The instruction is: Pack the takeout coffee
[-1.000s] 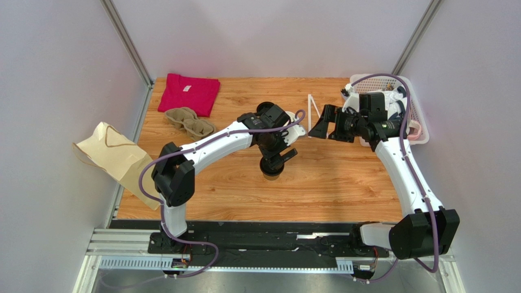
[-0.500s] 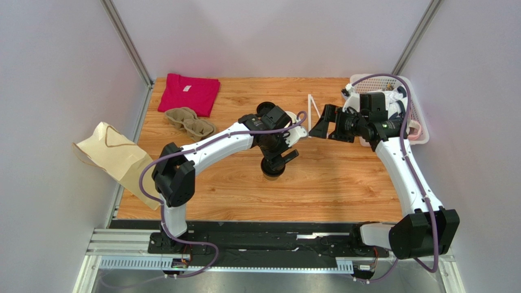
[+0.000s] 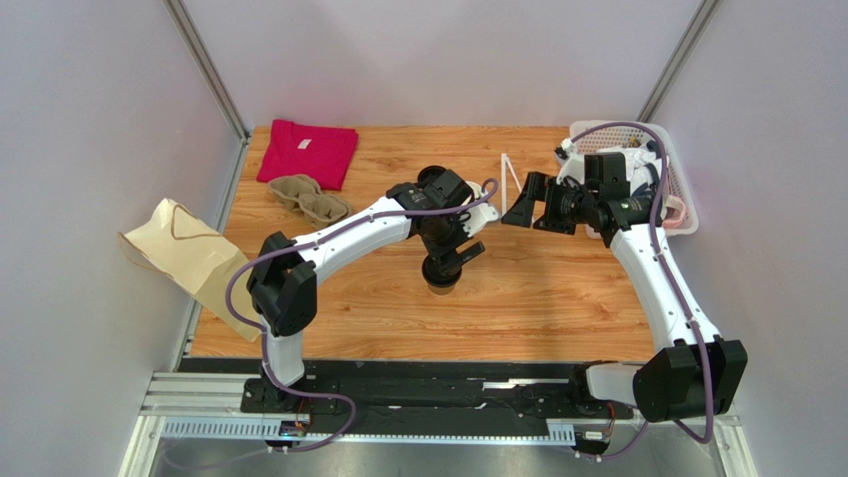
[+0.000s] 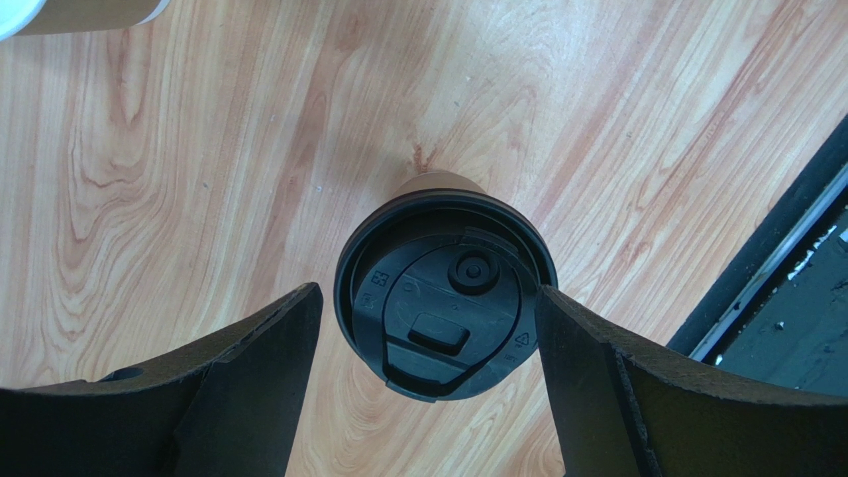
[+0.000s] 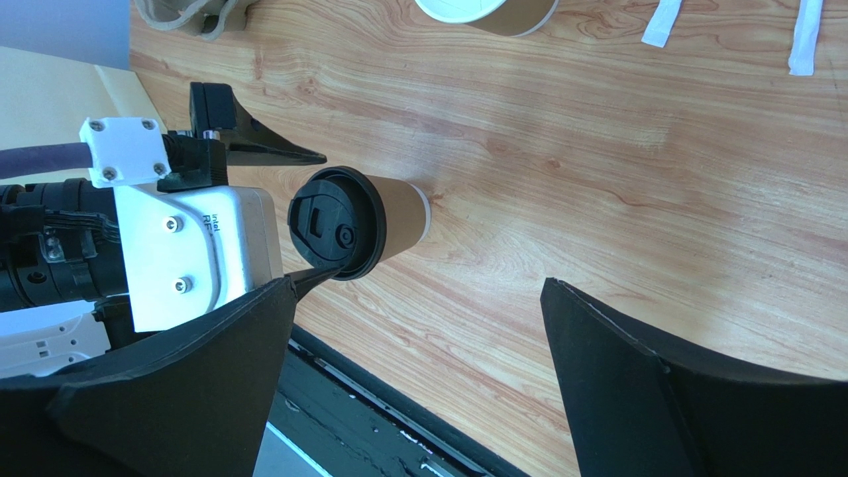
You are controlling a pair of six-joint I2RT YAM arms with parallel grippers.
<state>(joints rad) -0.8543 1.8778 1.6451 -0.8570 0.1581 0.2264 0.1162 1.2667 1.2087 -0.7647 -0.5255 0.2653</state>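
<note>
Barely shifted from a second ago: left claw (image 4: 428,293) open, straddling upright takeout coffee (image 5: 363,224) at mid-worktop (image 3: 557,288), not clamped. Right claw (image 5: 418,286) wide open, empty, to the right.

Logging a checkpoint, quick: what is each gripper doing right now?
Left gripper: open, one finger on each side of the cup, not clamped on it.
Right gripper: open, holding nothing.

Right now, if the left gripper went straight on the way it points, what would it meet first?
The takeout coffee: its lid sits between the left gripper's open fingers, one apparently touching the rim.
</note>
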